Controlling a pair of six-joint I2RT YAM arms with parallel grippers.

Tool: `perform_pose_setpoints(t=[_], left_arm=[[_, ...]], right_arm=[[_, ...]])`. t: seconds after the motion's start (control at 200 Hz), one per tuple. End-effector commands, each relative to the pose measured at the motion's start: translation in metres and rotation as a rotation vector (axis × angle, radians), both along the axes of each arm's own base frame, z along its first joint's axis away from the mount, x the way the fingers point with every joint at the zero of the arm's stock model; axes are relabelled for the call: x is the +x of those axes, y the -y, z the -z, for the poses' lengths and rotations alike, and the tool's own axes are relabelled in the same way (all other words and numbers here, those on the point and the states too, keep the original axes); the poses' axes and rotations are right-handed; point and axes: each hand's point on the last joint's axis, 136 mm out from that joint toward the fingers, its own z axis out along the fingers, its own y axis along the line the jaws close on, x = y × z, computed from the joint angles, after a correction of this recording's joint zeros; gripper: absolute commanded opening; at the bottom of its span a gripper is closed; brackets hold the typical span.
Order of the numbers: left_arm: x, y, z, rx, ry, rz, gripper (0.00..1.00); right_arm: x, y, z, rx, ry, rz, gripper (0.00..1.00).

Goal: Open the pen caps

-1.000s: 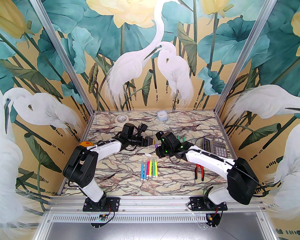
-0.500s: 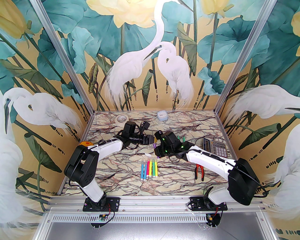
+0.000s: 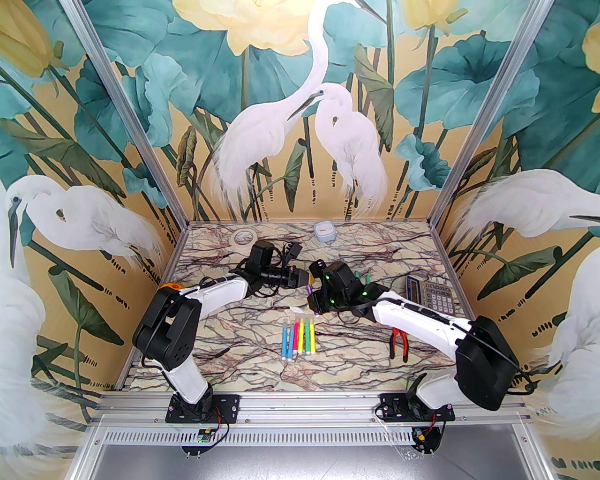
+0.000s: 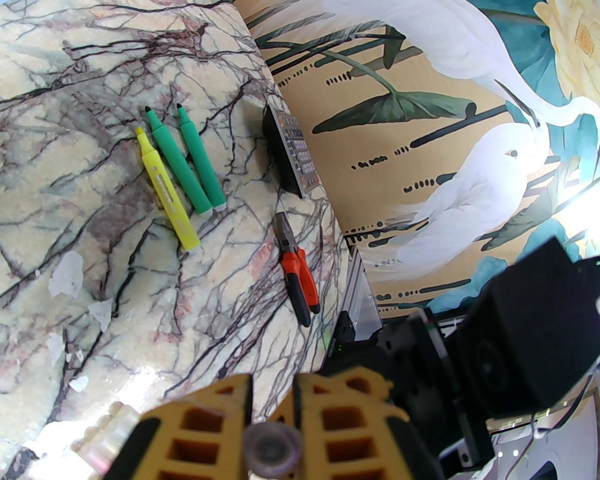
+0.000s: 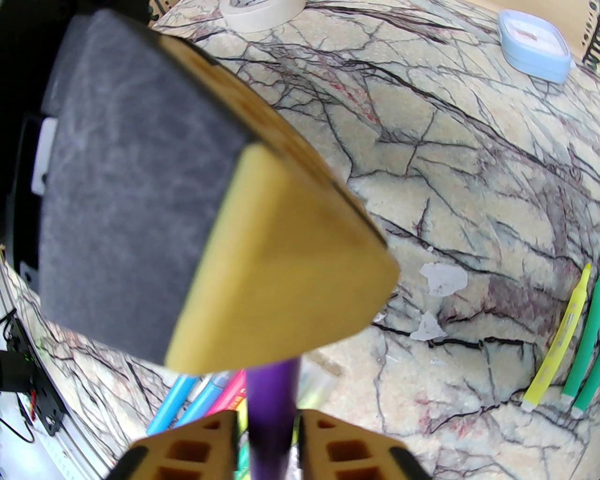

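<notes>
Precariously above the marble-patterned table (image 3: 258, 365), the right gripper (image 5: 267, 422) clamped a slim purple marker (image 5: 272, 398) while the left gripper (image 4: 273, 391) pinched its small clear plastic cap (image 4: 273, 445); a skewed pull risked slipping either grip.

The pliers (image 3: 399, 342) lie right of the marker row (image 3: 298, 336).

top external: high behind arm bases (image 3: 201, 408), down onto marble table (image 3: 253, 370); left wrist: close, toward right wall (image 4: 422, 117); right wrist: close, toward tape roll (image 5: 262, 11); shared by wrists: yellow marker (image 4: 168, 192)
</notes>
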Motion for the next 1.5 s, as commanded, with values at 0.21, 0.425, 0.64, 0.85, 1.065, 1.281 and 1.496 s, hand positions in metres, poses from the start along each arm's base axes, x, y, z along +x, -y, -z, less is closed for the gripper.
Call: perform_pose_setpoints(t=[0.21, 0.425, 0.64, 0.85, 1.065, 1.281, 1.496], left_arm=[[0.007, 0.010, -0.016, -0.055, 0.001, 0.024, 0.09], [0.007, 0.013, -0.022, -0.091, -0.007, 0.030, 0.06], [0.011, 0.010, -0.014, -0.068, -0.026, -0.004, 0.03], [0.032, -0.007, -0.002, -0.038, -0.085, -0.101, 0.00], [0.052, -0.036, 0.003, -0.028, -0.112, -0.210, 0.00], [0.066, -0.056, 0.011, -0.027, -0.165, -0.291, 0.00], [0.063, -0.072, 0.043, 0.191, -0.196, -0.360, 0.00]], right_arm=[[0.006, -0.003, 0.015, -0.001, 0.007, 0.012, 0.40], [0.008, -0.005, 0.018, 0.007, 0.010, 0.017, 0.36], [0.006, -0.002, 0.015, 0.009, 0.024, 0.018, 0.14], [-0.002, 0.009, 0.021, -0.022, 0.023, 0.019, 0.01], [-0.028, 0.023, 0.035, -0.039, -0.017, -0.024, 0.00], [-0.050, 0.025, 0.042, -0.031, -0.046, -0.101, 0.00], [-0.010, 0.050, 0.048, -0.137, 0.010, 0.113, 0.00]])
